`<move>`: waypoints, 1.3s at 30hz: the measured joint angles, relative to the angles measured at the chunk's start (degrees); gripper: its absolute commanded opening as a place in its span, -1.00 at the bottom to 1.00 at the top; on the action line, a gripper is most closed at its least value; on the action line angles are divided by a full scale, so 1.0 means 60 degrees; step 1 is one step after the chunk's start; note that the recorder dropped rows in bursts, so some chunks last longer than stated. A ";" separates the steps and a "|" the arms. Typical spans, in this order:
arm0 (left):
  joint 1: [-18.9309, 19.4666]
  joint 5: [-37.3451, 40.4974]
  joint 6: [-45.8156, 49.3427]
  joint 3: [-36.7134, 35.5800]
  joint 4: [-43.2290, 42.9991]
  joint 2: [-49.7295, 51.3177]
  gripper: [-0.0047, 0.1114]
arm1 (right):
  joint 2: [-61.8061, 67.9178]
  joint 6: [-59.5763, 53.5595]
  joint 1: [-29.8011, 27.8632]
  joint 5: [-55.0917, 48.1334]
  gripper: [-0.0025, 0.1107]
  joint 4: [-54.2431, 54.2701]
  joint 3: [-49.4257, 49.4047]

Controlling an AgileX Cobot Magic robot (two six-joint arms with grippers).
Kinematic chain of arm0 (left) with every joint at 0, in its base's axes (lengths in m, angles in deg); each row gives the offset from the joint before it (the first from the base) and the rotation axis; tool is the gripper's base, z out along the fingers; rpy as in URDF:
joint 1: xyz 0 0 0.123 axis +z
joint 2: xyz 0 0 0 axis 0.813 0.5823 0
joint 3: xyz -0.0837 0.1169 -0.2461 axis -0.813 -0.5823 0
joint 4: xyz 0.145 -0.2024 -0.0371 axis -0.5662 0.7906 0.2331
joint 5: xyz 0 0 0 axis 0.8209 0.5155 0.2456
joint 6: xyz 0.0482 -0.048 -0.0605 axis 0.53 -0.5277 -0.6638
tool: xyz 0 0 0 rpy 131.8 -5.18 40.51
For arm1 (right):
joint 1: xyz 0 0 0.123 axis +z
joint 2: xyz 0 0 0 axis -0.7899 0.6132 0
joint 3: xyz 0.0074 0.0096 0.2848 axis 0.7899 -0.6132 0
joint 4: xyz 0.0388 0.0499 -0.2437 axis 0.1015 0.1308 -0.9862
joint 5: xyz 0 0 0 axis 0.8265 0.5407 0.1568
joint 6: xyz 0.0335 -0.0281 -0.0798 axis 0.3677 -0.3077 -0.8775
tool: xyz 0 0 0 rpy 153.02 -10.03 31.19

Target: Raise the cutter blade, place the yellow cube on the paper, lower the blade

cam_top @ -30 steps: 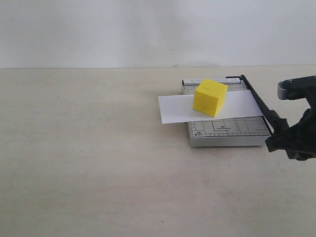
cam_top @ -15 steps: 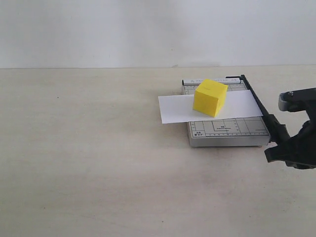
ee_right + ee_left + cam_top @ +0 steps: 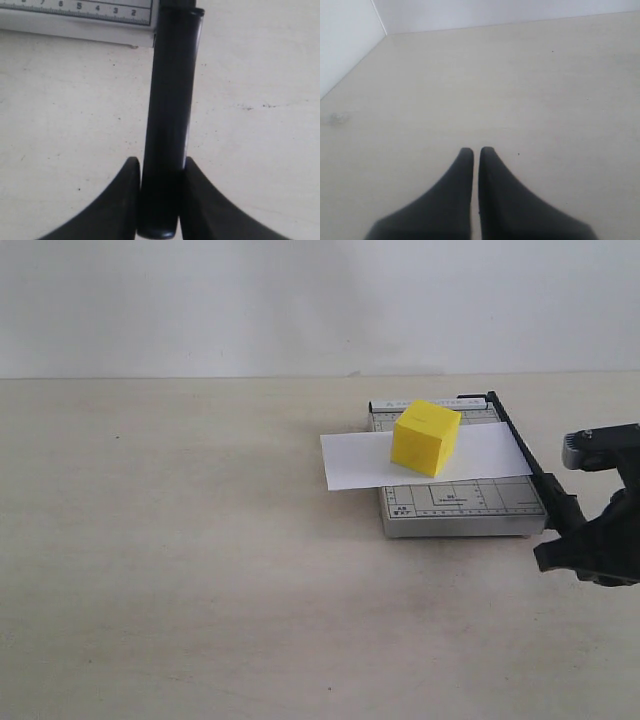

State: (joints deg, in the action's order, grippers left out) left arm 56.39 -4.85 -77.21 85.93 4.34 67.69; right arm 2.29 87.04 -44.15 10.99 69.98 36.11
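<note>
The yellow cube (image 3: 426,437) rests on the white paper (image 3: 360,460), which lies across the grey ruled cutter board (image 3: 460,508). The black cutter blade (image 3: 525,455) runs along the board's right edge, low against it. My right gripper (image 3: 567,533) is shut on the blade's thick rounded handle (image 3: 170,125), a finger pressing each side; a corner of the board (image 3: 80,17) shows beyond it. My left gripper (image 3: 476,150) is shut with nothing in it over bare tabletop, and it is out of the exterior view.
The beige tabletop (image 3: 180,560) stretches left and in front of the board. A white wall (image 3: 300,300) rises behind the table, and a wall corner (image 3: 350,35) shows in the left wrist view.
My right gripper has sunk slightly with the handle, bringing the blade a little lower against the board. Cube and paper have not moved.
</note>
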 measured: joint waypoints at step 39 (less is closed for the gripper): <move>0.0000 0.0000 -0.0017 0.0000 0.0000 0.0000 -0.84 | -0.9999 -0.1048 0.0087 0.1564 -0.96 0.0603 -0.0977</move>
State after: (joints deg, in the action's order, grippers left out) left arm 56.39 -4.85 -77.31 85.93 4.34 67.69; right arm -57.71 80.75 -43.62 20.37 73.60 30.25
